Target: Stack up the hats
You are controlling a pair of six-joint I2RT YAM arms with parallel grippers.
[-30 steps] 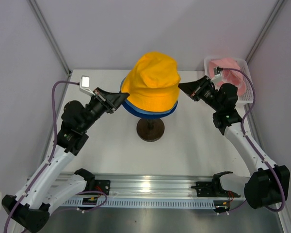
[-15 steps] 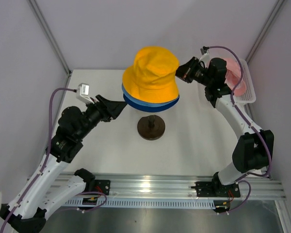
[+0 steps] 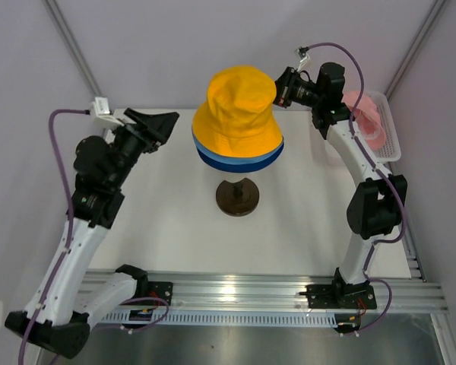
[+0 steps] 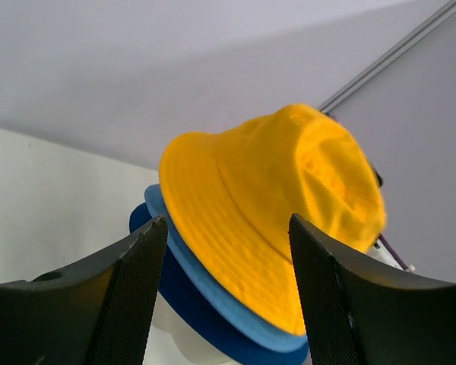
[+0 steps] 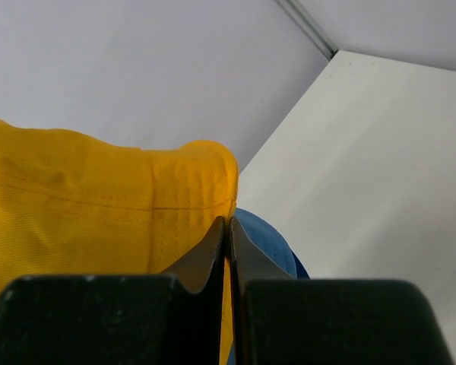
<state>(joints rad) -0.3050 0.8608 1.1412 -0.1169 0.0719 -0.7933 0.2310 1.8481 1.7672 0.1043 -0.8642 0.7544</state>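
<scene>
Top external view: white table (image 3: 175, 228) enclosed by plain pale walls (image 3: 175, 46).

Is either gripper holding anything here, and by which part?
The left gripper is open and holds nothing. The right gripper is shut at the yellow hat; whether it pinches fabric cannot be told.

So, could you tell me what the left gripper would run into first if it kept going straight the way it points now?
Most likely the yellow hat: the left wrist view frames it between the open left gripper, apart from it. Depth is unclear, so it might meet the light blue hat beneath instead.
</scene>
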